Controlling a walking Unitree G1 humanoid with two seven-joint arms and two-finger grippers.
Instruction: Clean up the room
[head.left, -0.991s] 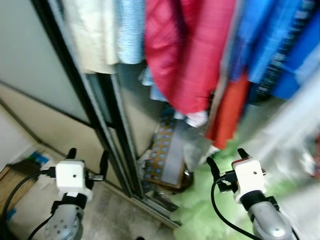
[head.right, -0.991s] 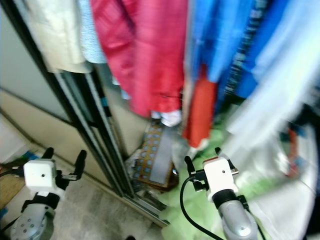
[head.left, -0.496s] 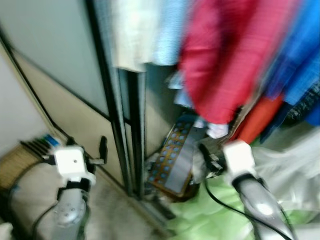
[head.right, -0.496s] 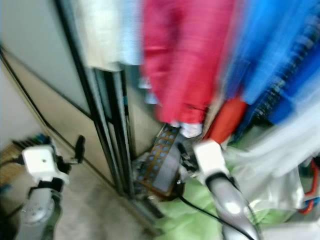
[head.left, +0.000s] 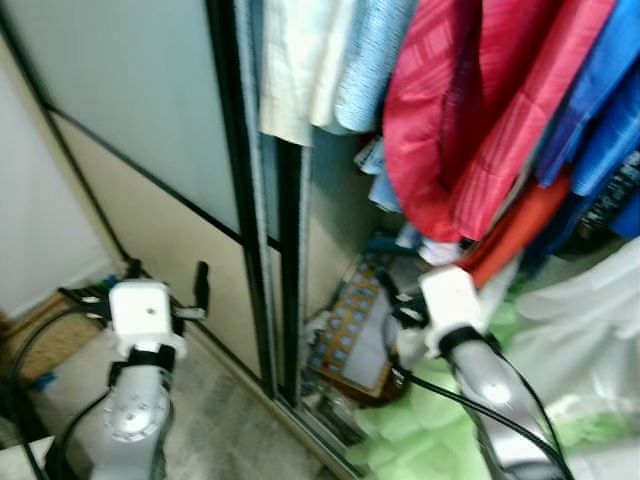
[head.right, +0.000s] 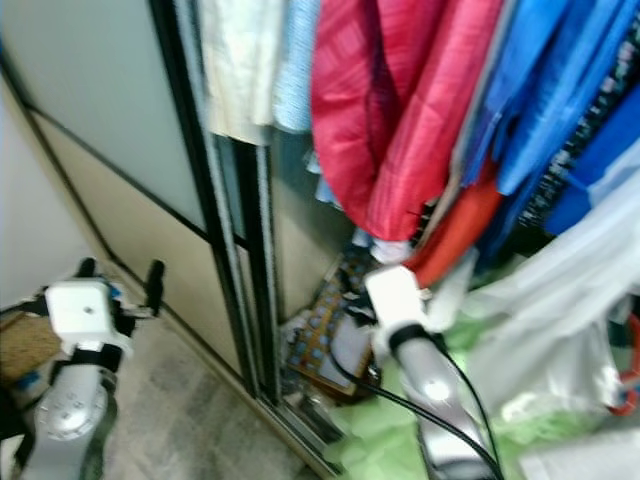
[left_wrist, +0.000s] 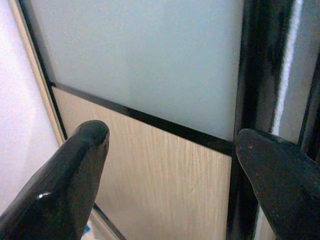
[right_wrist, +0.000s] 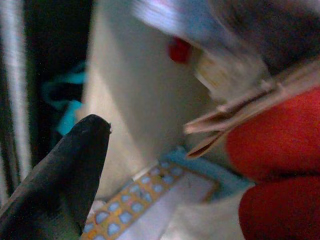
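Note:
An open wardrobe holds hanging clothes: a red garment (head.left: 470, 120), blue ones (head.left: 600, 90), a cream one (head.left: 295, 60) and a pale blue one (head.left: 370, 60). On the wardrobe floor leans a flat item patterned in orange and blue (head.left: 350, 335), also in the right wrist view (right_wrist: 145, 200). My right gripper (head.left: 392, 298) reaches in just above it, open, with one finger (right_wrist: 70, 170) showing and red cloth (right_wrist: 280, 195) close on the other side. My left gripper (head.left: 165, 275) is open and holds nothing, facing the sliding door's lower panel (left_wrist: 160, 165).
The black sliding-door frame (head.left: 235, 200) stands between my arms, with a frosted panel (head.left: 130, 90) to its left. Crumpled green cloth (head.left: 420, 425) and white sheeting (head.left: 580, 330) lie on the floor at the right. A brown woven thing (head.left: 40, 335) and cables sit at the far left.
The view has swung to the left, so more of the door shows. My right gripper has reached forward into the wardrobe, nearer the patterned item. The left arm has also moved, and its gripper is a little higher.

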